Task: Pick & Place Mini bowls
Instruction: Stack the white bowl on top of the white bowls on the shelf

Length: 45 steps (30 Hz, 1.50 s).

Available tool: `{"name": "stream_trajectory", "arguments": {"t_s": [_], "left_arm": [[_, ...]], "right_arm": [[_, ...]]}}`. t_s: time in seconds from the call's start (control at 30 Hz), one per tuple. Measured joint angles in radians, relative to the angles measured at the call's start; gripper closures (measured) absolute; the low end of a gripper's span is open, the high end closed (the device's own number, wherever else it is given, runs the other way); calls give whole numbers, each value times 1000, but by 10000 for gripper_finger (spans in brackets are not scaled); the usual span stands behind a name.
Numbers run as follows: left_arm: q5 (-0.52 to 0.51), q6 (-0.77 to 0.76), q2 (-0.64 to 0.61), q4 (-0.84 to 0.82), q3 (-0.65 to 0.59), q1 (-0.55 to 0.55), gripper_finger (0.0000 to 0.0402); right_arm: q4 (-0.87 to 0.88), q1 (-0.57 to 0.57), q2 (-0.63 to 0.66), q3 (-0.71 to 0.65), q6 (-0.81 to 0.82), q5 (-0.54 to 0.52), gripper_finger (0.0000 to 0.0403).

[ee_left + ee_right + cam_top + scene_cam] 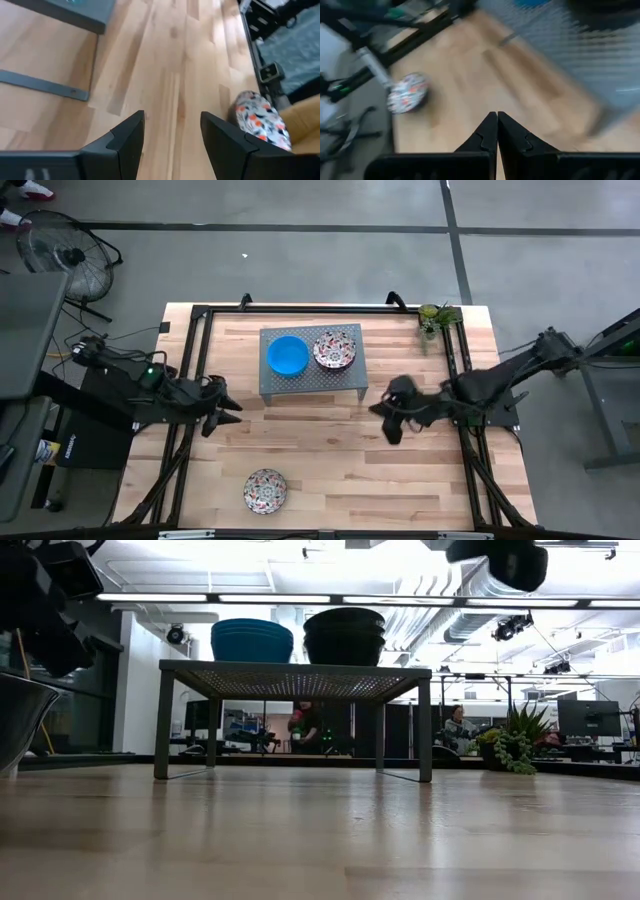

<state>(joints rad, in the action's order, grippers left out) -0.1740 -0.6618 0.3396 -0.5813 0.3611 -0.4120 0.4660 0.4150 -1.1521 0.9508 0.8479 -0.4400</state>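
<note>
On the grey perforated stand (311,377) sits a stack of plain bright blue bowls (287,355), and beside it a stack of white bowls (334,350) speckled with red and dark flowers. Another white bowl (266,490) with the same red-and-dark floral speckle lies on the pale, light-brown wooden desk (330,470), ahead of the dark left tool (228,408). The right tool (384,418) is dark too. The desk's frame is black.

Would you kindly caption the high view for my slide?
Blue bowls and floral bowls atop grey stand; one floral bowl waits near the table's front edge.
</note>
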Motion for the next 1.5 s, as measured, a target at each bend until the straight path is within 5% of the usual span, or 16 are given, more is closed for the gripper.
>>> {"name": "stream_trajectory", "arguments": {"t_s": [0.3,0.5,0.7,0.93,1.23,1.5], "left_arm": [[-123,-59,12,9,0,-7,212],[-188,-105,12,10,0,-7,212],[-191,-87,12,11,0,-7,212],[-186,-12,12,10,0,-7,212],[-183,54,12,9,0,-7,212],[-185,82,12,9,0,-7,212]], "right_arm": [[-361,15,-247,0,53,291,403],[-447,42,-348,81,-34,336,403],[-287,26,-479,306,-112,344,403],[8,-29,-694,656,-19,315,403],[74,-42,-933,1003,122,327,403],[67,-34,-1091,1170,309,416,403]]}}
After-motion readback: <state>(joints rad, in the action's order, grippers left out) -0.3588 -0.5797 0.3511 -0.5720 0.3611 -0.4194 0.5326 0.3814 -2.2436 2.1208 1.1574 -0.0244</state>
